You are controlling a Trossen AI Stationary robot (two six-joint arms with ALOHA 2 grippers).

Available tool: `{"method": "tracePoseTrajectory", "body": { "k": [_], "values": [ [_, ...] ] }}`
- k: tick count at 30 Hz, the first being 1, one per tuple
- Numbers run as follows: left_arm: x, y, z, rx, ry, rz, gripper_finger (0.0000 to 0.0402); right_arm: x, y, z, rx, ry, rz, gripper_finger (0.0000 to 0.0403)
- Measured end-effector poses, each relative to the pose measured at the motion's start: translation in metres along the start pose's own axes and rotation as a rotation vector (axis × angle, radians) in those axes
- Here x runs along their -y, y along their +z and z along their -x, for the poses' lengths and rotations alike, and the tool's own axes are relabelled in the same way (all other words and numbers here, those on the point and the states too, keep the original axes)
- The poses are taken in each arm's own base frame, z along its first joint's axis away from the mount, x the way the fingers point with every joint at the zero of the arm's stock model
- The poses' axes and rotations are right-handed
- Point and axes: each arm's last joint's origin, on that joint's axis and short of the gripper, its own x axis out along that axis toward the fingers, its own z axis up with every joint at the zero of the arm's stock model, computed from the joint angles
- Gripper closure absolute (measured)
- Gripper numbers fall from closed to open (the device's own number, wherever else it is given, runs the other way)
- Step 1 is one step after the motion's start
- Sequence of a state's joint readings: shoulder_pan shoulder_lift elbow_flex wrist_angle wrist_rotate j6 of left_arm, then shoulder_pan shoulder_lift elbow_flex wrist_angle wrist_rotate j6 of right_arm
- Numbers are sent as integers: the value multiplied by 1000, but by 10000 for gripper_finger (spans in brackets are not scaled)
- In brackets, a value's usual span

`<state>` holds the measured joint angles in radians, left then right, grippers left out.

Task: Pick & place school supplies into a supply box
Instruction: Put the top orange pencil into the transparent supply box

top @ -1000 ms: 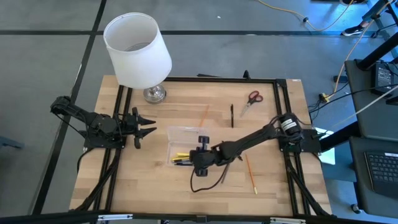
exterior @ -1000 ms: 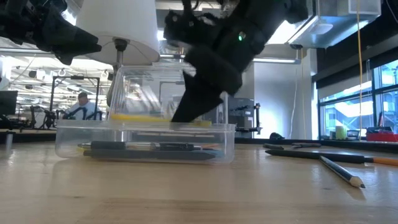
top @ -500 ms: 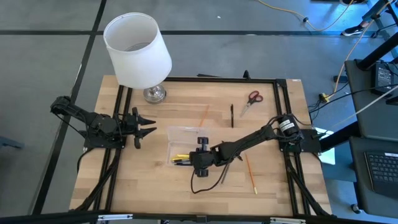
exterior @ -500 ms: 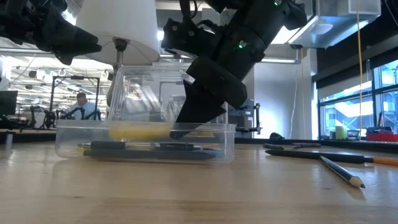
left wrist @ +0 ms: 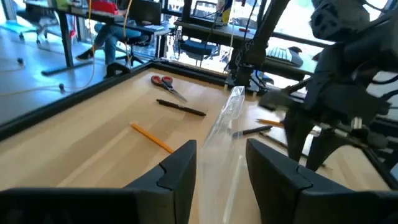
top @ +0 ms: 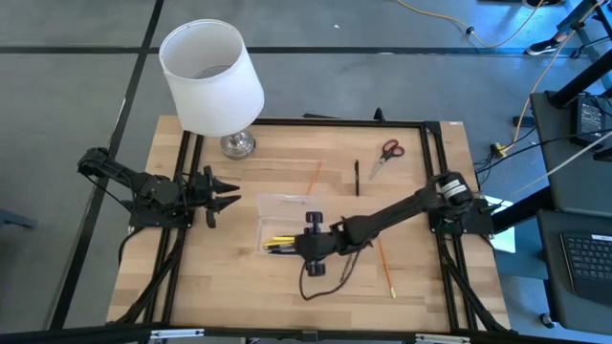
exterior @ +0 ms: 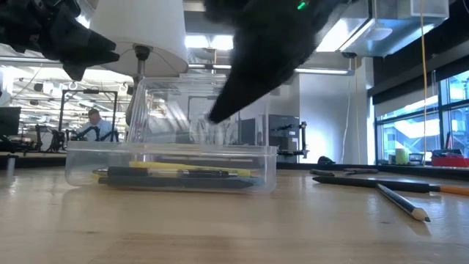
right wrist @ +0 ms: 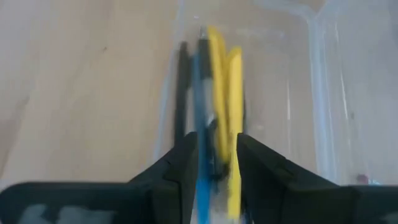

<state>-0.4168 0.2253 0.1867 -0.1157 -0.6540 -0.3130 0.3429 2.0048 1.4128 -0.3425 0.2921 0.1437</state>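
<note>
The clear plastic supply box [top: 287, 212] sits mid-table with its lid raised on the far side. Yellow, black and grey-blue pencils [top: 278, 243] lie flat on its bottom [exterior: 176, 171]. My right gripper [top: 306, 250] hangs open just above the box's right end. The right wrist view looks down between its fingers [right wrist: 217, 165] onto the pencils [right wrist: 222, 81]. My left gripper [top: 228, 196] waits open left of the box [left wrist: 221, 168]. On the bare table lie an orange pencil [top: 314, 175], a black pen [top: 357, 178], red-handled scissors [top: 387, 152] and another orange pencil [top: 385, 264].
A white-shaded lamp [top: 211, 76] stands on the far left corner. A black metal frame [top: 435, 143] runs around the table top. A dark cable loop [top: 320, 282] hangs below the right arm near the front. Open wood lies in front of the box [exterior: 220, 227].
A yellow pencil that my right gripper carried level at the box's rim has dropped out of the fingers and now lies on the box's bottom with the others. The right gripper has risen clear of the box and drifted slightly toward the table's near edge.
</note>
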Motion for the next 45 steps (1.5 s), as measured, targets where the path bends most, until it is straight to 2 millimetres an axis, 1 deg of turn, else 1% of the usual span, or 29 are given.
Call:
{"method": "tracePoseTrajectory", "body": {
  "k": [3,7,9,12,14,19,22,24,26,28,33,38,41,45],
  "values": [
    [0,0,0,0,0,1,269,-3,2,20,-16,12,19,287],
    [0,0,0,1,1,-17,266,-11,3,50,-13,35,48,287],
    [0,0,0,4,-1,-12,265,-15,-2,62,-14,29,55,287],
    [0,1,0,10,-2,-4,266,-19,-17,77,-9,36,25,287],
    [0,1,0,13,-3,-1,267,-19,-33,84,-5,40,-10,287],
    [2,5,0,43,-15,25,269,-21,-70,103,114,75,-92,287],
    [6,15,-1,123,-47,43,268,-16,-90,108,190,55,-152,287],
    [9,21,-2,180,-75,21,268,-12,-97,110,245,53,-186,287],
    [13,27,-4,224,-79,1,269,-9,-105,110,263,51,-202,287],
    [17,32,-7,215,-63,-23,270,-5,-111,107,254,44,-213,287],
    [34,59,-22,171,44,-65,272,2,-120,100,219,15,-217,287],
    [53,103,-42,114,141,-100,272,4,-123,98,198,28,-211,287],
    [62,126,-59,39,205,-128,272,2,-123,98,182,70,-205,287],
    [66,157,-85,-51,313,-115,272,2,-127,98,136,105,-188,287]
  ]
}}
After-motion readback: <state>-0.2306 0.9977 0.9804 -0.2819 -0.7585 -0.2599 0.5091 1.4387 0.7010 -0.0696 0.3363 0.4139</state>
